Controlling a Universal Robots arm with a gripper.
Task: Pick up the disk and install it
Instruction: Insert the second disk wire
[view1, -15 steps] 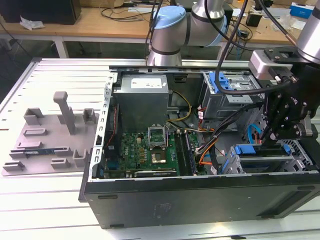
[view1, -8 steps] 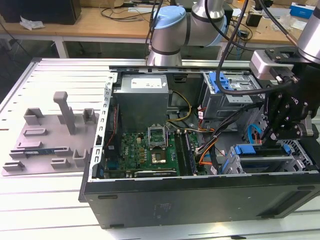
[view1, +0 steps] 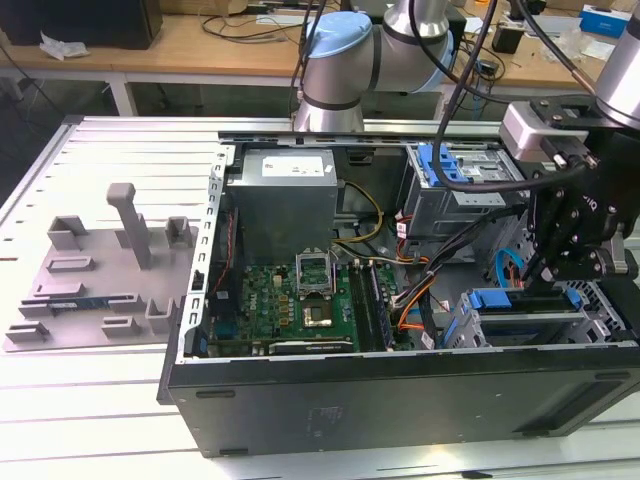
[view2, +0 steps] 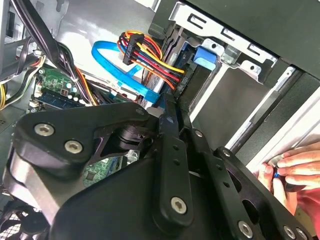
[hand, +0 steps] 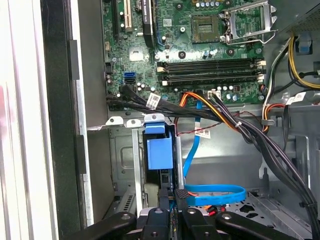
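- End effector (view1: 556, 283): matte black, built of jointed metal links with round bolt heads; it hangs at the drive cage end of the open computer case (view1: 400, 395). In both wrist views its two slim fingers (hand: 171, 200) stand almost together, clamped on the thin edge of the disk.
- Disk (hand: 160, 155): flat and rectangular, held on edge directly beyond the fingertips, its smooth blue plastic bracket facing the first wrist view; it sits partway in the slot of the grey sheet-metal drive cage (hand: 125, 165). In the exterior view the blue bracket (view1: 520, 299) lies just beneath the end effector.
- Motherboard (hand: 200, 45): green, glossy, studded with slots and a square socket, well beyond the disk.
- Cables: a flat blue ribbon (hand: 212, 192) curls just beside the fingers; orange, red and yellow wires (view2: 150, 57) bundle near them.
- A person's hands hold a small object beyond the case's outer edge, clear of the end effector.
- Worktop (view1: 80, 400): ribbed pale metal, carrying the case.
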